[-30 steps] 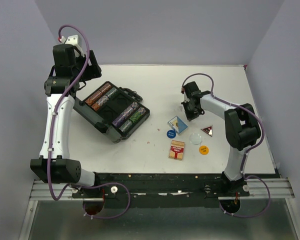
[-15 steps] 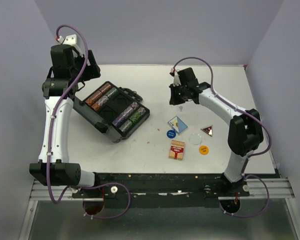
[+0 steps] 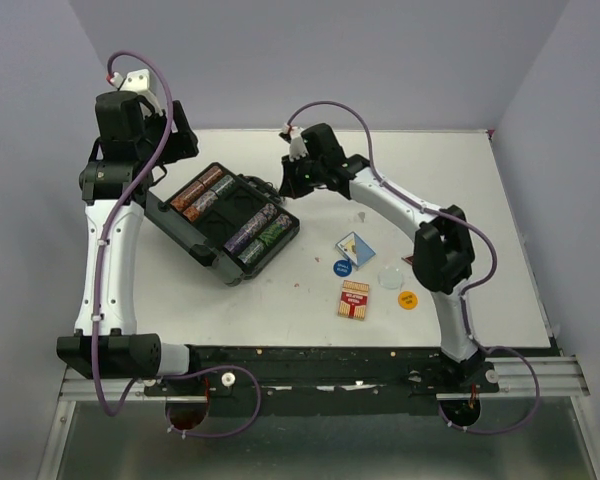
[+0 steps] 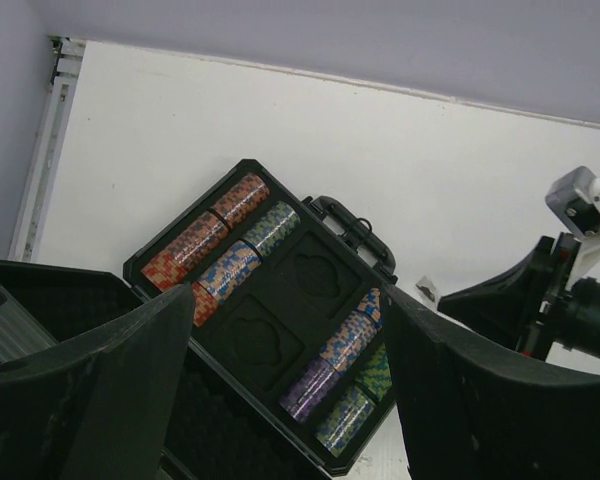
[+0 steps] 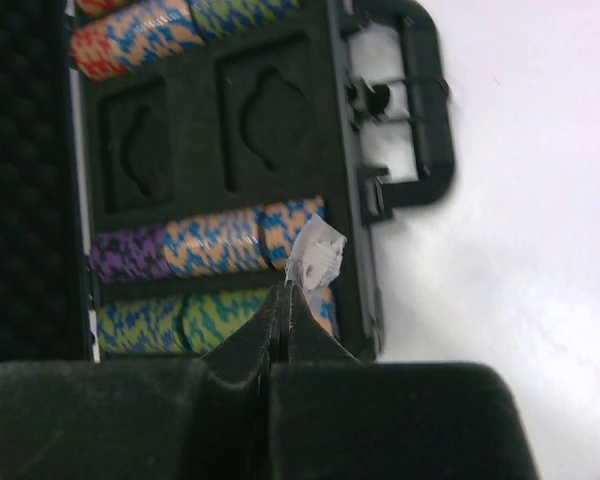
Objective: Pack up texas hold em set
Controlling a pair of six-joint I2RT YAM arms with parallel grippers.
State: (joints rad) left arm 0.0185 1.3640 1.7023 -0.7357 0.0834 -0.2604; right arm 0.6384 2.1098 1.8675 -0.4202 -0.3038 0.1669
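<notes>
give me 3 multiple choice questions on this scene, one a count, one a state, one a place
1. Empty card recesses in the case: A one B four C two
2. The right fingers are: A shut on a small whitish piece B wide open C shut on a card deck
3. The red card deck lies: A in the case B on the table C in the right fingers
1 C: two bare recesses between the chip rows. 2 A: tips pinch it. 3 B: it sits outside the case.

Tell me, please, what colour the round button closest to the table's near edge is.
The button is orange, clearest in the top external view.
</notes>
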